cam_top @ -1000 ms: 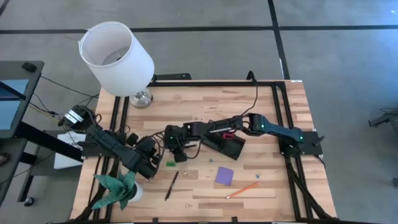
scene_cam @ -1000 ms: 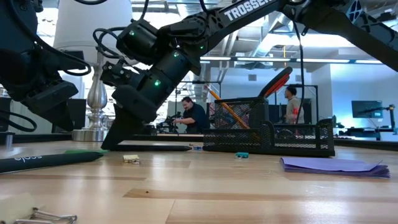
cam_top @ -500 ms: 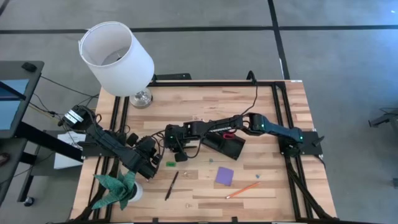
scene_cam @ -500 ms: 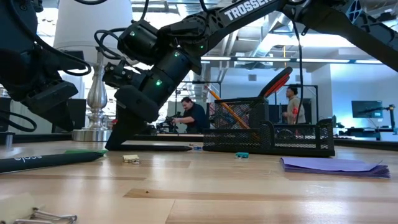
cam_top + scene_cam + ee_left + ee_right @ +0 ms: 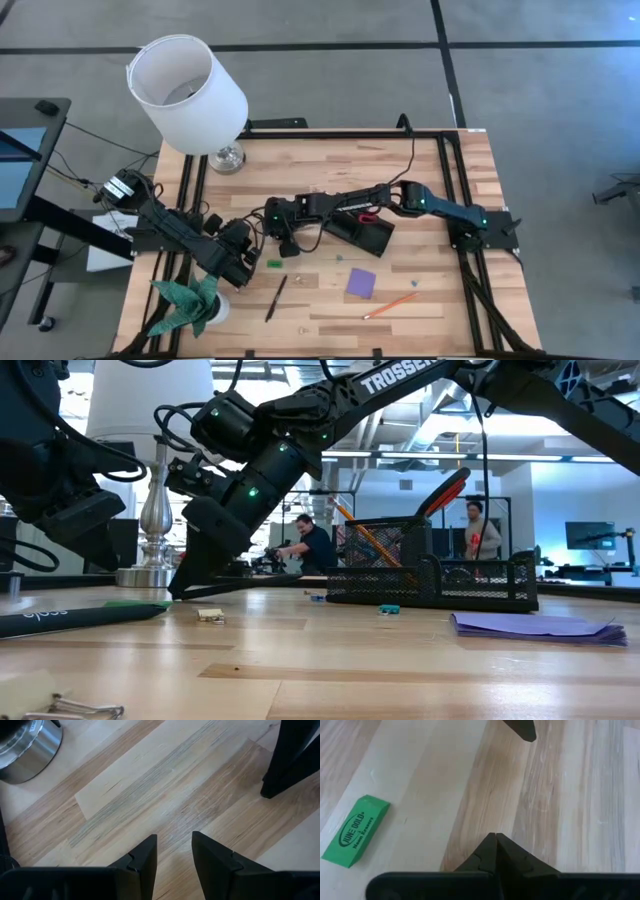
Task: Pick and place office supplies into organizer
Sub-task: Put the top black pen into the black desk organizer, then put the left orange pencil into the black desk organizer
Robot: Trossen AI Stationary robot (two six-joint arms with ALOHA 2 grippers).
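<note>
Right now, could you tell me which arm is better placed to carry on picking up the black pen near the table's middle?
Right. The right gripper is already shut on the black pen, one end tilted up; the left gripper is open over bare wood.

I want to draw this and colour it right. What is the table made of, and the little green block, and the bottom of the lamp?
The table looks like pale wooden planks: grain lines and board seams show. The green block looks like a rubber eraser, matte with printed letters, though plastic is possible. The lamp base looks like shiny brushed metal, silvery with reflections.
</note>
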